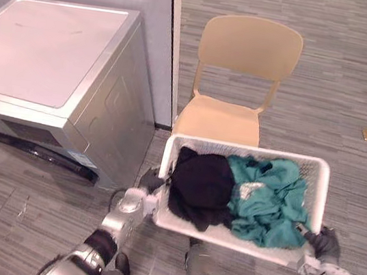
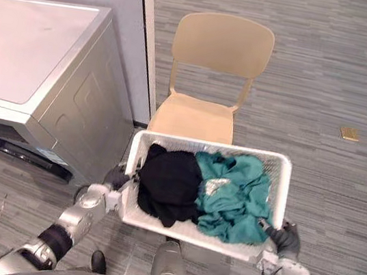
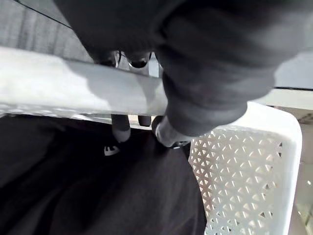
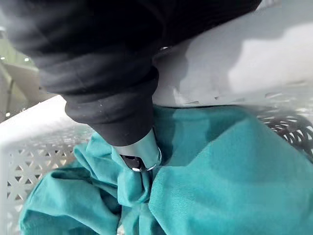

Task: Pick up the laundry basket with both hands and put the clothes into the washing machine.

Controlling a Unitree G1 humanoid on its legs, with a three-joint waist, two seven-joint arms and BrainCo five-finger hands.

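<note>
At 6 o'clock: laundry basket (image 1: 251, 150) carrying black garment (image 1: 201, 182), teal garment (image 1: 268, 195). Left hand (image 1: 151, 181) curling fingers (image 3: 121, 132) over 9 o'clock rim. Right hand (image 1: 325, 243) hooking thumb over 4 o'clock rim. Risk: swinging toward washing machine (image 1: 44, 54) at 10 o'clock loosening hold, tipping basket.

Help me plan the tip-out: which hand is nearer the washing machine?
Left. The left hand clamps the rim of the laundry basket on the side facing the washing machine; the right hand clamps the opposite rim, beside the teal garment.

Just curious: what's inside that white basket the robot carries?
A black garment and a teal garment lie in the laundry basket. Its floor and anything beneath them are covered.
</note>
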